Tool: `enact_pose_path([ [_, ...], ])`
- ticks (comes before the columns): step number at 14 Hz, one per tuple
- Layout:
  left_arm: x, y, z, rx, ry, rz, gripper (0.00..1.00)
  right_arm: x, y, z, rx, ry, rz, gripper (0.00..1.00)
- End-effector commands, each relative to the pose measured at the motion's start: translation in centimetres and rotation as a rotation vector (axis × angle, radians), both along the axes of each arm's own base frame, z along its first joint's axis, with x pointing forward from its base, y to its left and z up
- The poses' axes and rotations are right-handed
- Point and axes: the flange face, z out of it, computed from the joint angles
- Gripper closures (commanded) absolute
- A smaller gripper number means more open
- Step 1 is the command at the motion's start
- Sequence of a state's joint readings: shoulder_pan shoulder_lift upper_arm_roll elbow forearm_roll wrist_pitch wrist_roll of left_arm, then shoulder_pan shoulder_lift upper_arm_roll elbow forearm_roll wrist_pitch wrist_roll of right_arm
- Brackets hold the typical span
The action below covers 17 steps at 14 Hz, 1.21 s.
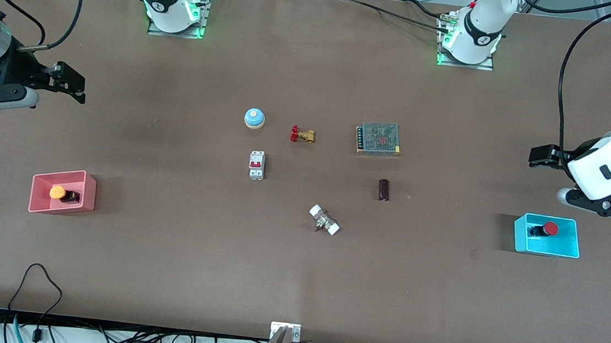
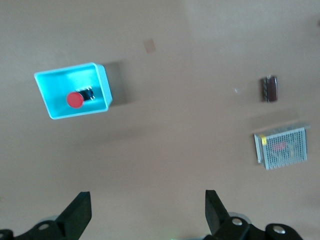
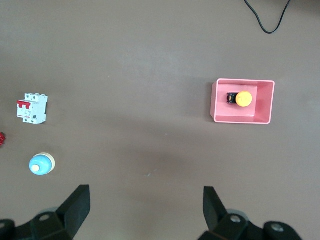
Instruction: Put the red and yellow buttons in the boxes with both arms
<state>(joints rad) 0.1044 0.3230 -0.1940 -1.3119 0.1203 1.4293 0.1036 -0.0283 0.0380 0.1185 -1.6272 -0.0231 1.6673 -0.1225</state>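
The yellow button (image 1: 57, 192) lies in the pink box (image 1: 61, 209) toward the right arm's end of the table. The red button (image 1: 550, 228) lies in the cyan box (image 1: 547, 249) toward the left arm's end. My right gripper (image 1: 76, 87) is open and empty, up in the air over bare table beside the pink box. My left gripper (image 1: 534, 156) is open and empty, over bare table beside the cyan box. The left wrist view shows the red button (image 2: 75, 100) in the cyan box (image 2: 105, 88). The right wrist view shows the yellow button (image 3: 244, 99) in the pink box (image 3: 242, 119).
Mid-table stand a blue dome bell (image 1: 254, 118), a red-handled brass valve (image 1: 302, 135), a white circuit breaker (image 1: 257, 165), a mesh-covered power supply (image 1: 378, 138), a dark cylinder (image 1: 384, 190) and a white-ended fitting (image 1: 324, 220). A black cable (image 1: 39, 281) loops at the near edge.
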Motion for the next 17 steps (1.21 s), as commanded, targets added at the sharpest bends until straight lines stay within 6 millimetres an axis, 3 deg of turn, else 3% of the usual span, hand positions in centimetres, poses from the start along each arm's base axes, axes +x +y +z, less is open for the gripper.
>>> enact_pose_path([
  [1, -3.9, 1.2, 2.1, -0.032, -0.084, 0.070, 0.00, -1.0, -0.4, 0.6, -0.020, 0.032, -0.017, 0.00],
  [3, -7.7, 3.4, 4.3, -0.104, -0.174, 0.123, 0.00, -1.4, -0.1, 1.1, -0.024, 0.066, -0.018, 0.00],
  [5, -8.8, 3.6, 3.6, -0.100, -0.167, 0.105, 0.00, -1.6, 0.4, 1.0, -0.027, 0.076, -0.012, 0.00],
  [9, -8.4, 4.0, 3.4, -0.076, -0.155, 0.057, 0.00, -1.5, 0.4, 0.7, -0.029, 0.079, -0.074, 0.00],
  [17, -6.5, 2.2, 3.1, -0.069, -0.197, 0.032, 0.00, -1.2, 0.0, 0.4, -0.030, 0.082, -0.074, 0.00],
])
